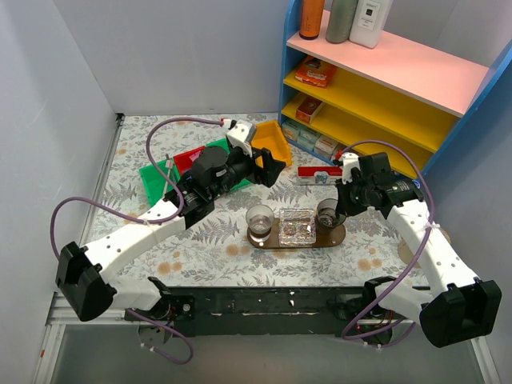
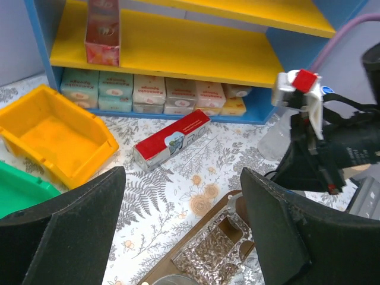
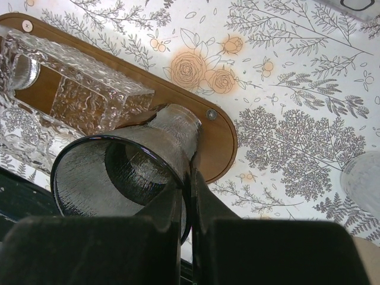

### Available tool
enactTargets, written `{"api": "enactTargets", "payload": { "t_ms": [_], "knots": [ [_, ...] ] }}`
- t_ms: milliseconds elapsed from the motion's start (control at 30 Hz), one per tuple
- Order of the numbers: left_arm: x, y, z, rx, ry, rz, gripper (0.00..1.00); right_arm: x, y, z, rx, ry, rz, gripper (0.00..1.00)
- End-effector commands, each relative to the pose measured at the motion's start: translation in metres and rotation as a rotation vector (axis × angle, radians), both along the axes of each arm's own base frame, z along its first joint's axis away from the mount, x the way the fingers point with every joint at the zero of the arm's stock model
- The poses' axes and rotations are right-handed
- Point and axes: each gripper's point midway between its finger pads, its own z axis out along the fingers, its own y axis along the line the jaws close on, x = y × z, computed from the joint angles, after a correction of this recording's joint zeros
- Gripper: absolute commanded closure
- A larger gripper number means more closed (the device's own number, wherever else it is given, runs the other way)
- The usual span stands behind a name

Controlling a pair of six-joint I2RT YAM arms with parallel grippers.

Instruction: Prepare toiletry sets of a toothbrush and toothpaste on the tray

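Enclosure: pale grey wall panels point(image 1: 184, 56) at left and rear. 1 table point(image 1: 208, 256), covered in a leaf-and-flower print cloth.

1 shelf unit point(image 1: 384, 72) at the far right, blue-sided, with 1 pink board above 2 yellow boards. 3 bottles point(image 1: 348, 20) stand on the pink board.

2 arms. The left gripper point(image 2: 183, 178) hangs above the table near the bins, fingers spread wide, nothing between them. The right gripper point(image 3: 187, 184) is pinched narrow on the rim wall of the right cup point(image 3: 172, 133).

4 bins at the far left: green bin point(image 1: 156, 180), red bin, second green bin, yellow bin point(image 1: 272, 138), set side by side.

1 tray point(image 3: 217, 142), oval and dark brown, lies at table centre between the 2 arms. It carries 3 items: 1 textured clear glass holder point(image 1: 296, 225) in the middle, the left cup point(image 1: 260, 220) at 1 end, the right cup at the other, base on the wood.

1 red-and-white carton point(image 2: 172, 139) lies flat on the cloth between tray and shelf unit.
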Motion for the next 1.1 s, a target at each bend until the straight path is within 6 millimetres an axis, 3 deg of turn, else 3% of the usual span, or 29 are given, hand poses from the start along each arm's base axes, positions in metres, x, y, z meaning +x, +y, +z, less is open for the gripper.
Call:
{"api": "enactTargets", "payload": {
  "t_ms": [0,233,400,1067],
  "knots": [
    [-0.01,0.002,0.02,0.023,-0.065,-0.06,0.21,0.01,0.002,0.016,0.005,-0.064,0.023,0.99],
    [-0.012,-0.004,0.006,0.058,-0.042,-0.097,0.21,0.008,-0.005,0.009,-0.03,-0.082,0.032,0.99],
    [-0.013,-0.007,-0.002,0.066,-0.028,-0.119,0.21,0.007,0.002,0.003,-0.006,-0.061,0.063,0.99],
    [-0.014,-0.008,-0.016,0.092,-0.011,-0.127,0.21,0.005,0.007,-0.017,-0.003,0.012,0.078,0.99]
  ]
}}
